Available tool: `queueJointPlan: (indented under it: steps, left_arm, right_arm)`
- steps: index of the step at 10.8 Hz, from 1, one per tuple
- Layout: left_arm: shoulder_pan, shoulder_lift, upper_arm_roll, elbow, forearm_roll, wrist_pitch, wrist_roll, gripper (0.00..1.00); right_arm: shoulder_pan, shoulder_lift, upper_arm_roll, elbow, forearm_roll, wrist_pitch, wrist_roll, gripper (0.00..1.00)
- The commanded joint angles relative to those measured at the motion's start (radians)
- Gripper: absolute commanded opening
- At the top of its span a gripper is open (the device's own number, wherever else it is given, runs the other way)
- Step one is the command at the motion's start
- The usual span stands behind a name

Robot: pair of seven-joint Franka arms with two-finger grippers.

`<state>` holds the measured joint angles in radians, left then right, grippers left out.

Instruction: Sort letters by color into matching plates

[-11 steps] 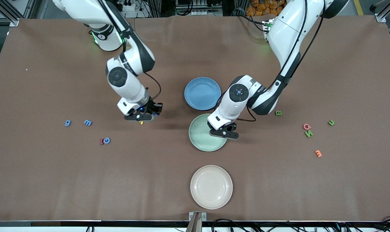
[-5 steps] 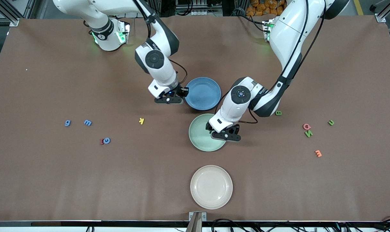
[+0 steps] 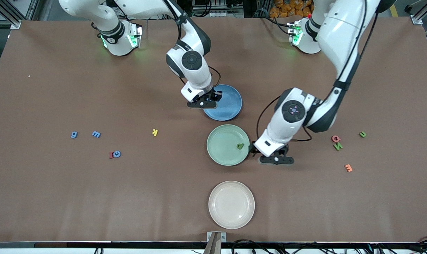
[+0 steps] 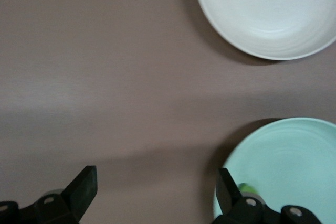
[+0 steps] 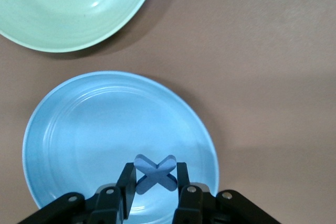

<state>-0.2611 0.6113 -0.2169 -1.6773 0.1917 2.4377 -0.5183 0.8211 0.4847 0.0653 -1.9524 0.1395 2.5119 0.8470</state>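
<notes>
the right end effector (image 3: 202,104) hangs over the edge of the blue plate (image 3: 227,107), on the side toward the right arm's end of the counter (image 3: 58,197). its fingers (image 5: 126,184) are narrow and they pinch a blue letter x (image 5: 155,174), which is seen in the right wrist view above the plate's inside.

the left end effector (image 3: 276,160) is low over the bare counter just beside the green plate (image 3: 222,150), toward the left arm's end. its fingers (image 4: 84,187) stand wide apart and hold nothing.

one green letter (image 3: 240,146) lies in the green plate, near the rim on the left arm's side. the cream plate (image 3: 231,204) lies nearer to the front camera than the green plate, and the blue plate lies farther.

toward the right arm's end there are a blue g (image 3: 74,134), a blue m (image 3: 96,134) and one more blue letter (image 3: 117,153) touching a red letter (image 3: 111,154). a yellow y (image 3: 155,132) lies between them and the plates.

toward the left arm's end there are a green u (image 3: 362,134), a green n (image 3: 338,146) just beside a pink letter (image 3: 336,138), and an orange letter (image 3: 348,168).
</notes>
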Motion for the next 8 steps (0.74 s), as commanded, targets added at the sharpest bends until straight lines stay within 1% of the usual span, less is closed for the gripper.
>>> queueJointPlan:
  steps: [1,2,3,4,6,7,8]
  left_arm:
    - [0.063,-0.091,-0.007,-0.076,0.028,-0.106,0.050,0.88]
    - [0.072,-0.125,-0.007,-0.117,0.028,-0.106,0.050,0.86]
    - [0.088,-0.161,-0.007,-0.163,0.028,-0.106,0.038,0.75]
    - [0.124,-0.209,-0.010,-0.221,0.028,-0.104,0.035,0.72]
    - [0.167,-0.298,-0.012,-0.333,0.029,-0.095,0.041,0.72]
    - [0.180,-0.320,-0.012,-0.372,0.029,-0.092,0.041,0.75]
    - [0.210,-0.330,-0.013,-0.407,0.029,-0.074,0.041,0.75]
  right_arm:
    - [0.004,0.041,0.021,0.052,-0.058,-0.011,0.087,0.38]
    - [0.004,0.041,0.022,0.052,-0.063,-0.013,0.105,0.74]
    - [0.003,0.040,0.021,0.050,-0.067,-0.015,0.122,1.00]
    - [-0.002,0.040,0.021,0.052,-0.073,-0.021,0.121,1.00]
    - [-0.008,0.028,0.021,0.052,-0.084,-0.056,0.119,1.00]
    - [-0.019,0.019,0.021,0.052,-0.086,-0.074,0.118,1.00]
    - [-0.037,0.005,0.021,0.052,-0.087,-0.087,0.107,1.00]
